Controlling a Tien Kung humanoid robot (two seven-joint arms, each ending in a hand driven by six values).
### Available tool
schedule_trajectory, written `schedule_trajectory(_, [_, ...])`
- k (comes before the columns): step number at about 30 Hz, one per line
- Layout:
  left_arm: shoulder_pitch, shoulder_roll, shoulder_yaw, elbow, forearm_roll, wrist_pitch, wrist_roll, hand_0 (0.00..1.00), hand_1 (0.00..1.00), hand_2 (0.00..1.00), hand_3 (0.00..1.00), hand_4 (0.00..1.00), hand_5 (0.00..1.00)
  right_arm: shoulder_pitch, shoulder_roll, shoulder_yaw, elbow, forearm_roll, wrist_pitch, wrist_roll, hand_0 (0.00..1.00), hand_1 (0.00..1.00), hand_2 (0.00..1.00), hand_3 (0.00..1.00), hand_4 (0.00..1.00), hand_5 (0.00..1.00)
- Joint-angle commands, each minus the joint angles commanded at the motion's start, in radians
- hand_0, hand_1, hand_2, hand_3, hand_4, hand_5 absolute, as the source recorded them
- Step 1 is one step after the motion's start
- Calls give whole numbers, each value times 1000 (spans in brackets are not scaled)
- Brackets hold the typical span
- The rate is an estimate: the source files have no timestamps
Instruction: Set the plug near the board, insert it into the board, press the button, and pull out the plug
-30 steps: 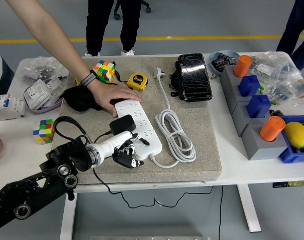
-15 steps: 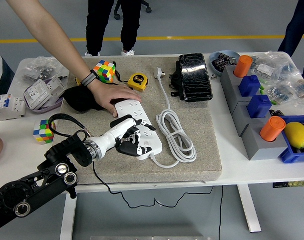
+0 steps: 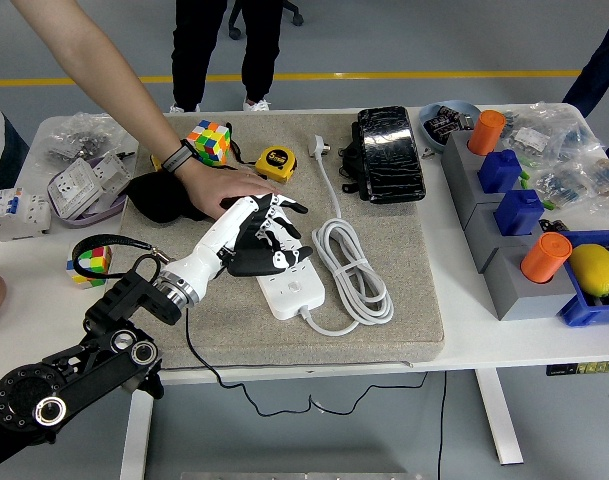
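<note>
The robot's left hand (image 3: 262, 238) is out over the white power strip (image 3: 287, 287), fingers spread open over a black plug (image 3: 252, 263) whose thin black cable (image 3: 206, 368) trails back under the wrist and off the near edge of the surface (image 3: 464, 335). I cannot tell whether the plug is seated in a socket or only resting on the strip's top. Just beyond the hand, a person's hand (image 3: 212, 190) lies flat on the strip's far end, holding it down, a dark band on the wrist. To the hand's right the strip's own white cord (image 3: 351, 268) sits coiled on the grey mat (image 3: 419, 290), its white plug (image 3: 321, 148) lying further off toward the far side. Beyond the person's hand are a yellow tape measure (image 3: 275, 160) and a colourful cube (image 3: 209, 140); a second cube (image 3: 91, 263) sits left of the robot's forearm. The right arm does not show.
</note>
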Motion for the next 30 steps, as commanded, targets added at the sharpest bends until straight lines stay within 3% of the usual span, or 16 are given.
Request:
schedule_trajectory(1, [1, 0, -1, 2, -3, 12, -15, 342, 474, 537, 616, 902, 243, 0, 0, 0, 0, 0, 0, 0, 565, 636, 605, 536, 911, 458])
schedule_trajectory(2, [1, -1, -3, 5, -6, 20, -27, 549, 644, 624, 636, 937, 334, 1, 0, -1, 0, 0, 0, 0, 566, 635, 604, 536, 911, 458])
schedule_trajectory(7, [1, -2, -3, 18, -6, 40, -51, 549, 644, 624, 636, 937, 334, 2, 0, 0, 0, 1, 0, 0, 566, 635, 604, 536, 911, 458])
schedule_trajectory(8, [1, -2, -2, 21, -1, 41, -49, 704, 728, 734, 749, 986, 452, 3, 0, -1, 0, 1, 0, 0, 566, 635, 604, 536, 911, 458])
schedule_trajectory(13, [2, -3, 2, 42, 24, 40, -43, 704, 728, 734, 749, 986, 452, 6, -2, -3, -1, 2, 0, 0, 566, 635, 604, 536, 911, 458])
schedule_trajectory(14, [2, -3, 3, 45, 26, 41, -44, 855, 870, 893, 820, 998, 572, 6, -2, -3, 0, 2, 0, 0, 566, 635, 605, 536, 911, 458])
schedule_trajectory(19, [3, -3, 2, 61, 75, 51, -38, 855, 870, 893, 820, 998, 572, 8, -3, -6, 0, 2, 0, 0, 566, 635, 605, 536, 911, 458])
schedule_trajectory(20, [3, -4, 1, 63, 86, 53, -33, 956, 939, 949, 849, 998, 594, 8, -3, -6, 0, 2, 0, 0, 567, 635, 605, 536, 911, 459])
schedule_trajectory(25, [-4, -5, 4, 79, 129, 76, -8, 956, 939, 949, 849, 998, 594, 8, -5, -8, 0, 3, 0, 0, 567, 635, 605, 536, 911, 459])
schedule_trajectory(26, [-6, -6, 6, 88, 129, 79, -9, 893, 917, 935, 851, 998, 593, 7, -5, -8, 0, 3, 0, 0, 569, 636, 604, 536, 911, 459])
schedule_trajectory(30, [-10, -9, 12, 110, 144, 87, -2, 893, 917, 935, 851, 998, 593, 5, -6, -8, 0, 4, 0, 0, 569, 636, 604, 536, 911, 459])
